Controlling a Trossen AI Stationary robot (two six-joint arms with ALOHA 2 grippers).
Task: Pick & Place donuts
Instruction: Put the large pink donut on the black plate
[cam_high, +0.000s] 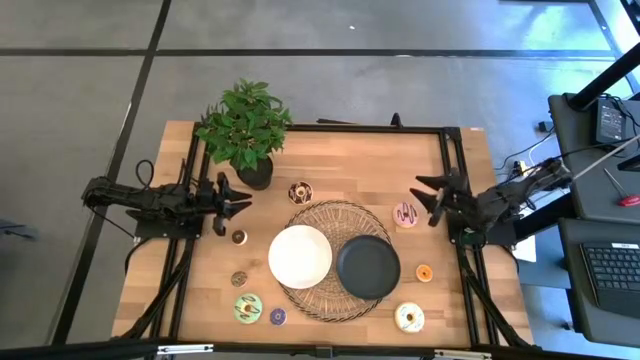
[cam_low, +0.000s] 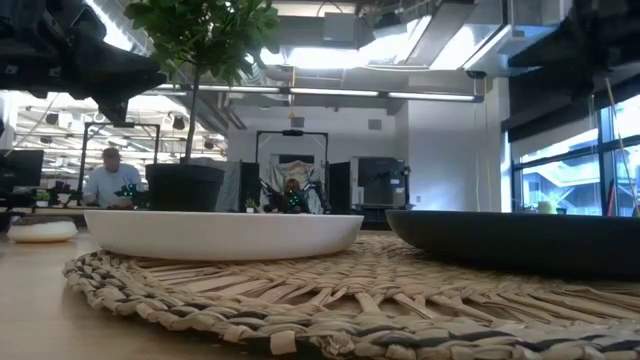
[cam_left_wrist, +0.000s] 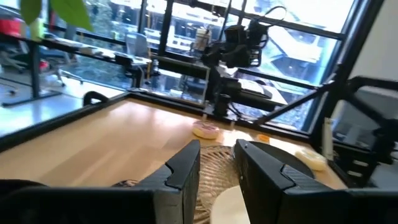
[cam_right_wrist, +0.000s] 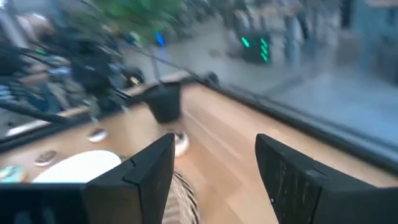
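Woven mat (cam_low: 330, 290) up close; right gripper (cam_high: 432, 200), fingers spread, nearest pink donut (cam_high: 405, 213); left gripper (cam_high: 232, 200) nearly closed, empty.

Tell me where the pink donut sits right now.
In the high view the pink donut lies on the table's right side, just off the woven mat, between the black plate and the right gripper.

A wooden table (cam_high: 340, 170) carries a woven mat (cam_high: 335, 258) between the left gripper (cam_high: 238, 200) and right gripper (cam_high: 428, 200), a potted plant (cam_high: 245, 130) just beyond the left one, donuts (cam_high: 405, 214) scattered around
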